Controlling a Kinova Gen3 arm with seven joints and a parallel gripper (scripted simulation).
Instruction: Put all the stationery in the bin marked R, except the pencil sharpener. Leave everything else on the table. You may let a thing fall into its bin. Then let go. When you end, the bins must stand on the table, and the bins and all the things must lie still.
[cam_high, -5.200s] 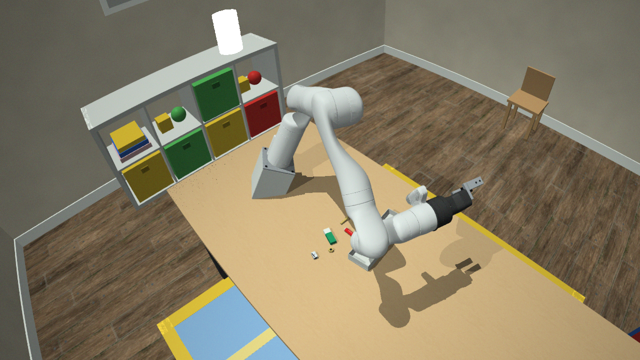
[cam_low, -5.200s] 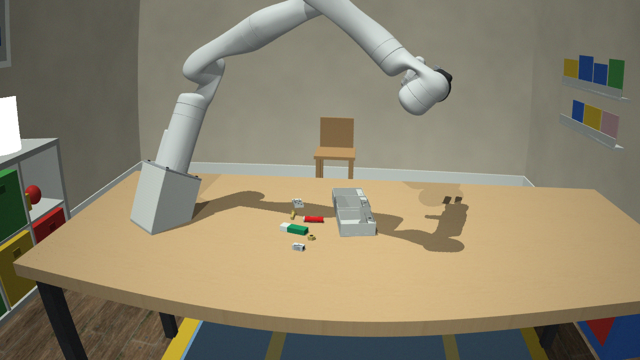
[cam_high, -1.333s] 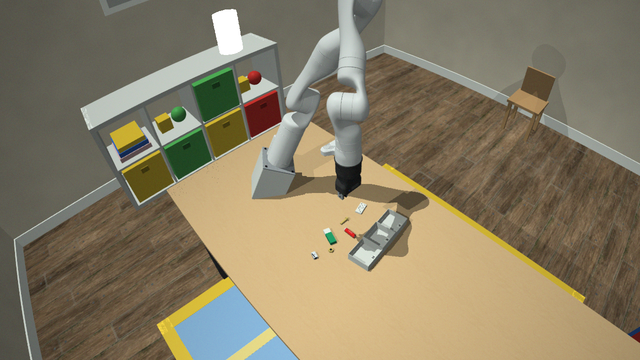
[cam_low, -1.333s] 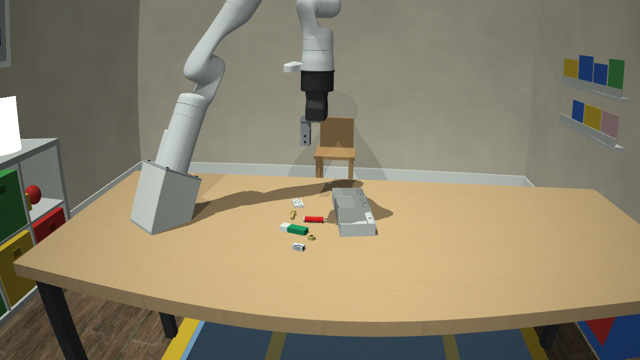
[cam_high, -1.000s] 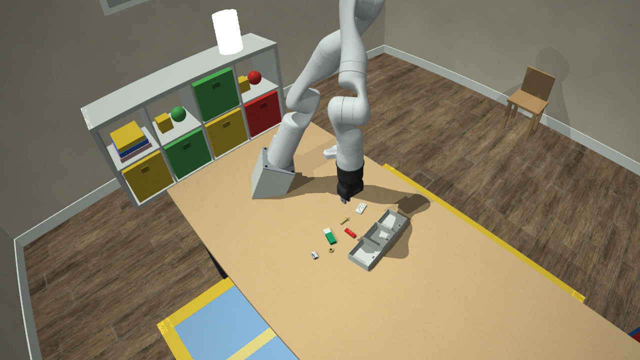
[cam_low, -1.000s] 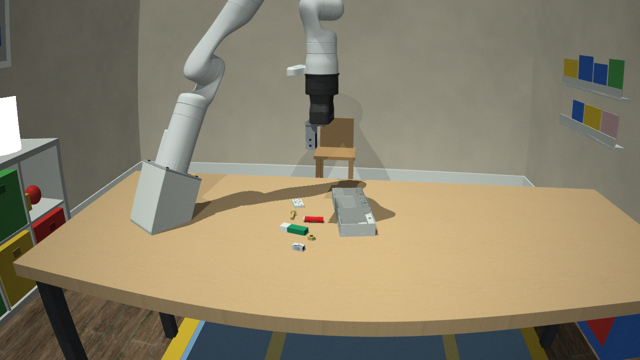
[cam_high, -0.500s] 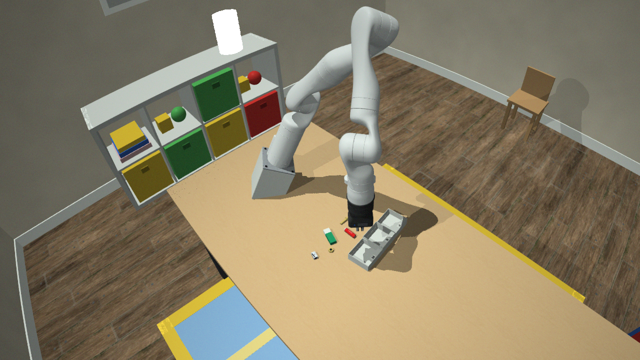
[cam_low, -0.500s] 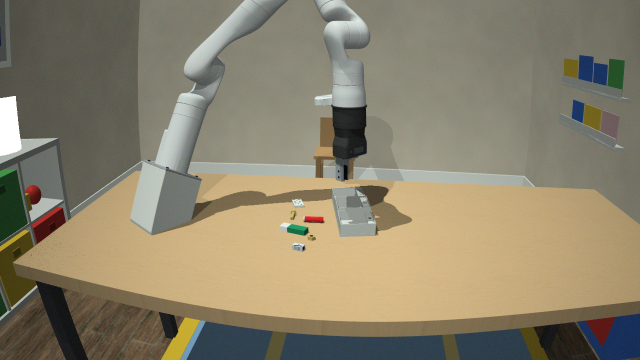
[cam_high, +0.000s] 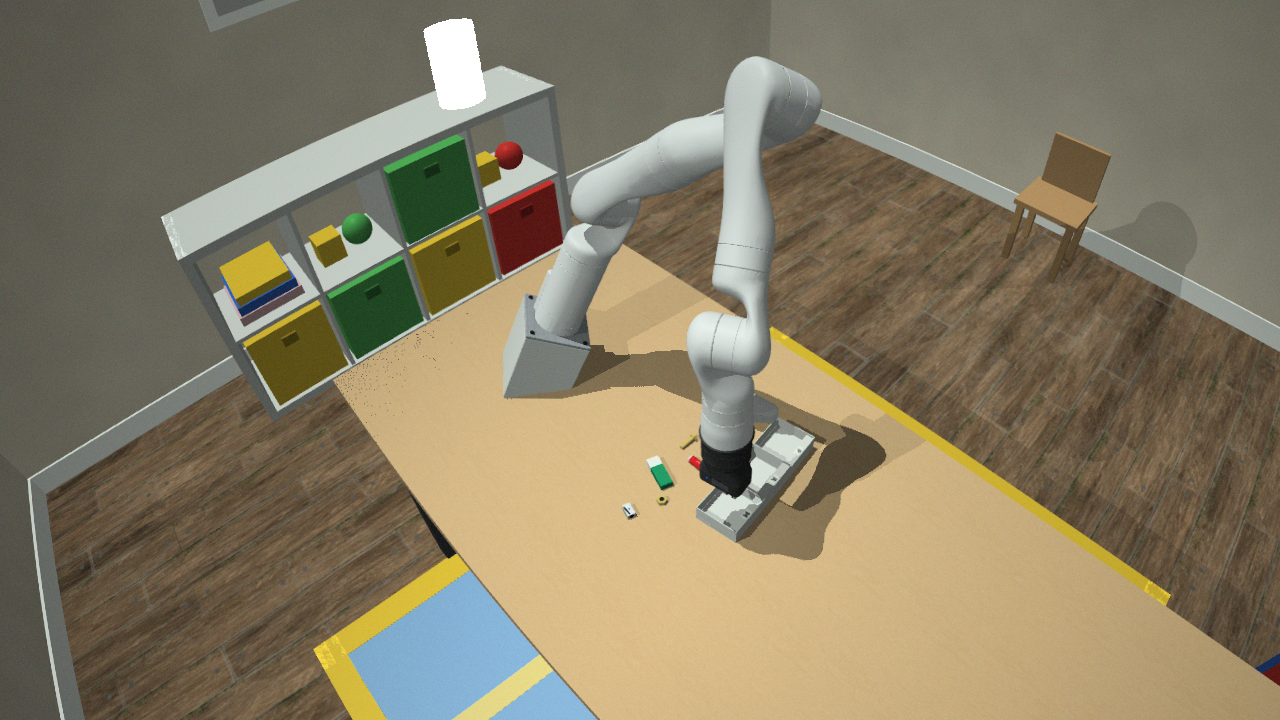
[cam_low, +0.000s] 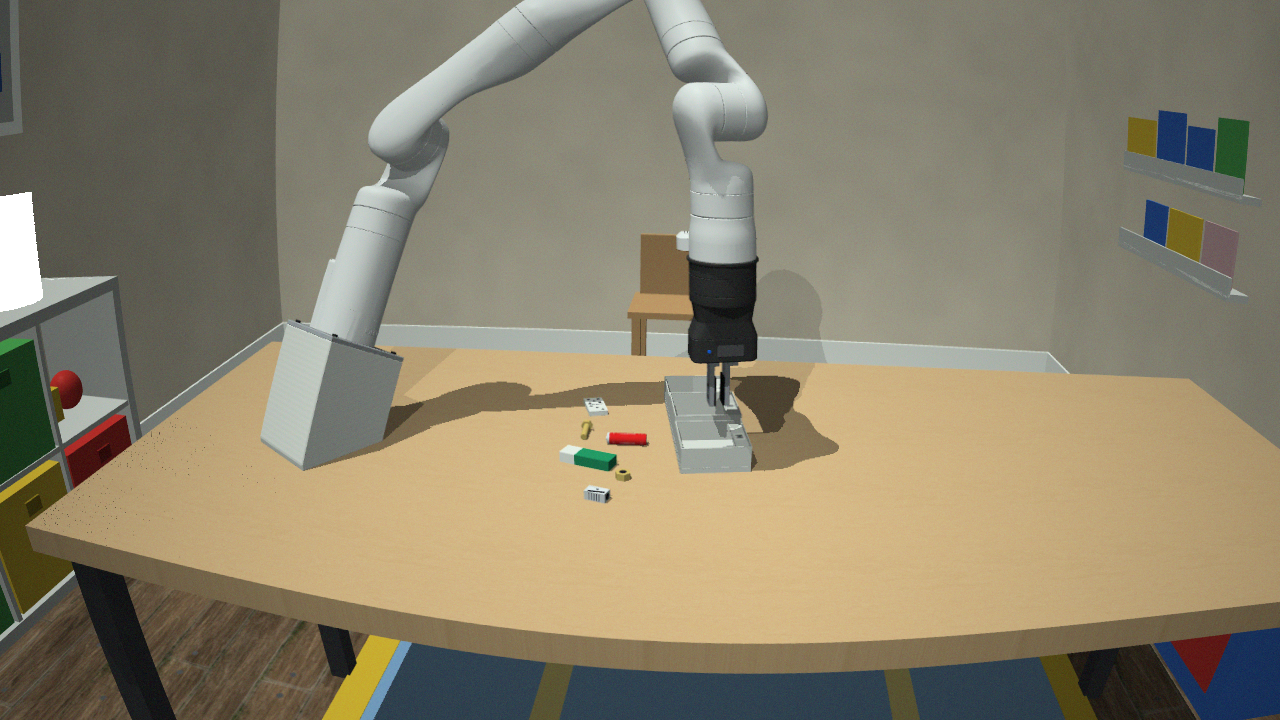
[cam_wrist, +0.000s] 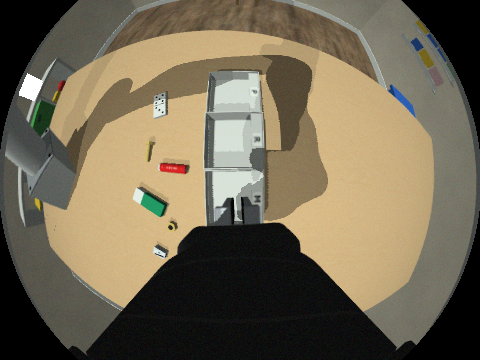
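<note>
"So, what is on the big table (cam_high: 895, 608) (cam_low: 939, 501) (cam_wrist: 370, 175)?" asked Mia.

"The long bin tray (cam_high: 716, 523) (cam_low: 716, 459) (cam_wrist: 206, 145)," said Ben. "The middle bin (cam_high: 765, 470) (cam_low: 691, 404) (cam_wrist: 227, 137) looks like R, but its letter is tiny."

"And the pincer (cam_high: 733, 494) (cam_low: 718, 407) (cam_wrist: 237, 206)?"

"It is over the tray, a little bit open, holding nothing. It should go up past the walls, then over to the green and white eraser (cam_high: 661, 474) (cam_low: 590, 458) (cam_wrist: 151, 203) on the table. That is likely the one to move."

"How does it grab well?"

"It should turn to match the slanted eraser, open wider, and squeeze the long sides near the middle. Then it lifts high, lets go low over R, and doesn't bump the tray."

"Count them!"

"One tray with three bins, one pincer, one eraser, one red tube (cam_high: 695, 462) (cam_low: 626, 438) (cam_wrist: 173, 168), one domino (cam_low: 596, 406) (cam_wrist: 160, 104), one brass screw (cam_high: 688, 442) (cam_low: 586, 429) (cam_wrist: 148, 151), one pencil sharpener (cam_high: 629, 511) (cam_low: 597, 494) (cam_wrist: 160, 251) and one nut (cam_high: 662, 504) (cam_low: 617, 476) (cam_wrist: 169, 227). Only the eraser should go in."

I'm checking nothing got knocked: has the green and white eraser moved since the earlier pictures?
No; the eraser lies unshifted near the hex nut.
</note>
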